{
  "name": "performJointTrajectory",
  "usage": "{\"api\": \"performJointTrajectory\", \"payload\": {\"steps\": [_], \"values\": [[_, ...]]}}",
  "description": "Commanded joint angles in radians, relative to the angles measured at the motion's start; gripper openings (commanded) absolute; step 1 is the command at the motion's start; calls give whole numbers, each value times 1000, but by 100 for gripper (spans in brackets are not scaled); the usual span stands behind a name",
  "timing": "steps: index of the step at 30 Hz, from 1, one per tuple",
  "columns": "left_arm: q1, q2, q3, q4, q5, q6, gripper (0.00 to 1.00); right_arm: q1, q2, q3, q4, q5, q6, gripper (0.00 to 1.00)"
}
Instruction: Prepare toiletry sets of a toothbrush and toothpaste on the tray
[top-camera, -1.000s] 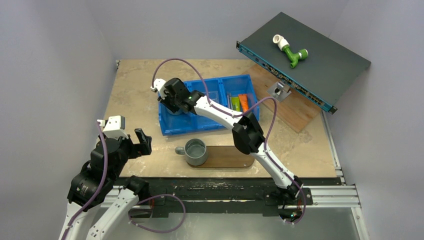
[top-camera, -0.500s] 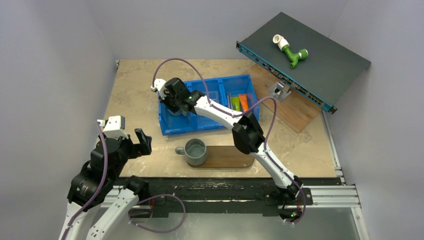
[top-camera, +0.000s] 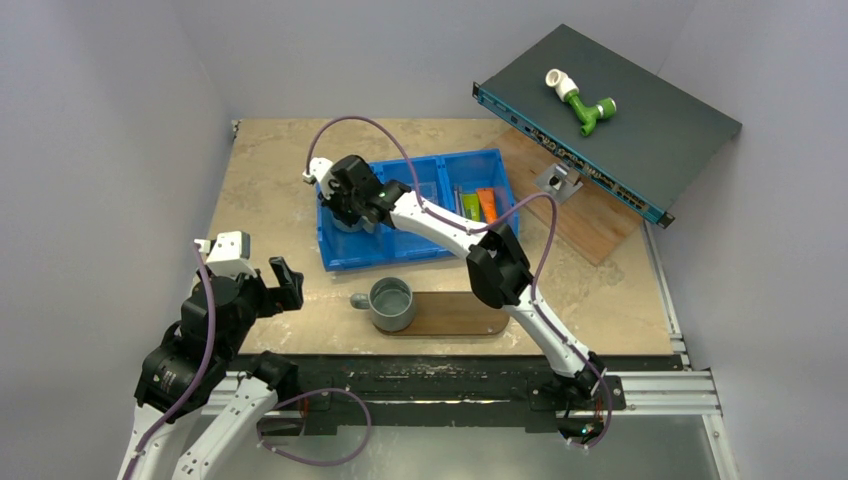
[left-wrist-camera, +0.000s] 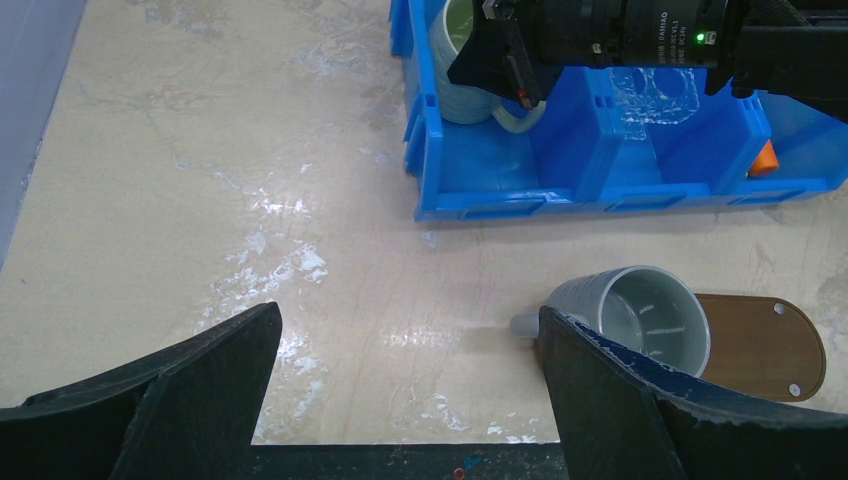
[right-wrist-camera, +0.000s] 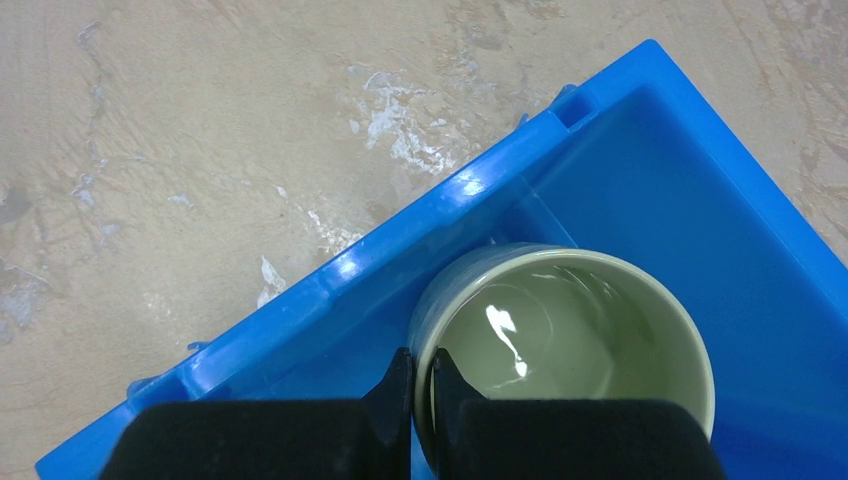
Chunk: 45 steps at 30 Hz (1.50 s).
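Green tube (top-camera: 470, 207), orange tube (top-camera: 487, 204), seemingly flat, together in blue bin (top-camera: 380, 257); dark tray (top-camera: 460, 313) apart.

You're looking at a pale green mug (right-wrist-camera: 560, 345), bright blue bin (top-camera: 400, 258), one green tube (top-camera: 470, 207) & one orange tube (top-camera: 487, 205). Grey mug (top-camera: 391, 304) too; tray (left-wrist-camera: 760, 350) dk brown w/ pale dots, table (top-camera: 270, 180) mottled beige.

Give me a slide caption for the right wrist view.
Right claw pinches the pale green mug by its rim inside the blue bin.
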<state>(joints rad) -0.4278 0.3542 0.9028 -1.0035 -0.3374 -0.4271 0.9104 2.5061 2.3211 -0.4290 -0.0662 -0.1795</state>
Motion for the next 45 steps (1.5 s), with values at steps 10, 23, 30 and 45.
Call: {"api": "performJointTrajectory", "payload": {"steps": [10,23,30,45], "values": [[0,9,2,32,4,6,100,5,-257,-67,76,-9,9,0],[0,11,3,32,5,8,100,14,-425,-152,75,-11,10,0],[0,8,2,34,7,10,100,24,-583,-263,59,-3,12,0],[0,8,1,38,21,11,100,65,-1000,-669,-68,161,21,0]]}}
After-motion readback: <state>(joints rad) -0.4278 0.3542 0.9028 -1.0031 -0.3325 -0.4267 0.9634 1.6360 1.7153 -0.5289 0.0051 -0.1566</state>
